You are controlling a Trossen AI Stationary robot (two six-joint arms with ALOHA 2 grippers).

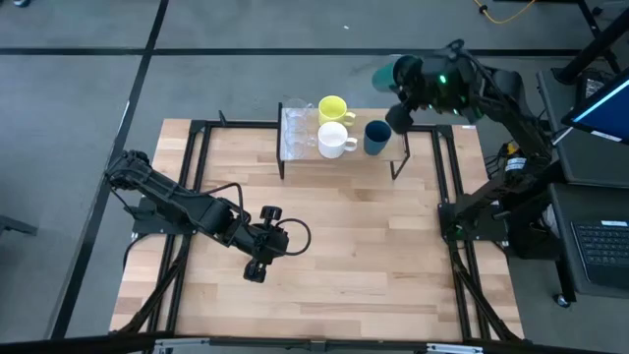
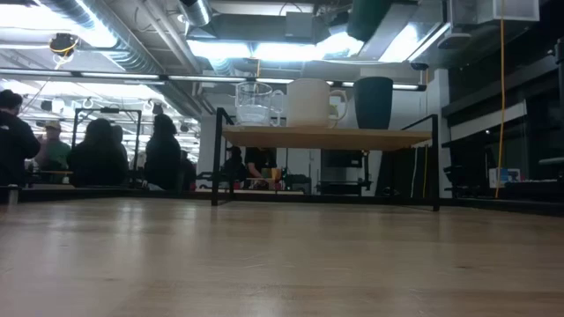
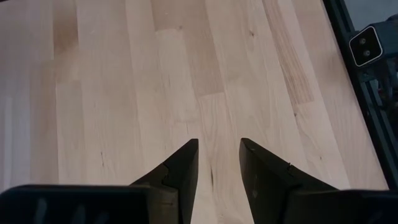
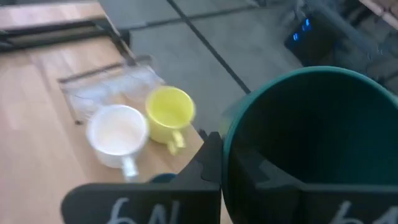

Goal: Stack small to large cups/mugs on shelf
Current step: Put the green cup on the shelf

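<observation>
The shelf [image 1: 339,155] stands at the table's far middle on thin black legs. On it stand clear glasses [image 1: 295,133], a yellow mug [image 1: 332,106], a white mug [image 1: 334,141] and a dark blue cup [image 1: 376,138]. My right gripper [image 1: 405,84] is raised high over the shelf's far right corner, shut on a teal-green cup [image 1: 385,74], which shows at the top of the low view [image 2: 366,18]. My left gripper [image 1: 257,265] hangs over the bare tabletop at the near left, open and with nothing between its fingers [image 3: 186,168]. My right gripper pinches the teal-green cup's wall at the rim [image 4: 229,146], one finger [image 4: 210,158] outside and the other inside the hollow. The cup is lifted clear, high above the shelf, its open mouth [image 4: 317,124] turned toward the wrist camera.
Black frame rails [image 1: 192,197] run along both sides of the wooden table [image 1: 344,256]. A laptop [image 1: 600,246] and the right arm's stand sit beyond the right edge. People sit in the room behind the shelf [image 2: 97,154]. Bare wood lies between the shelf and the near edge.
</observation>
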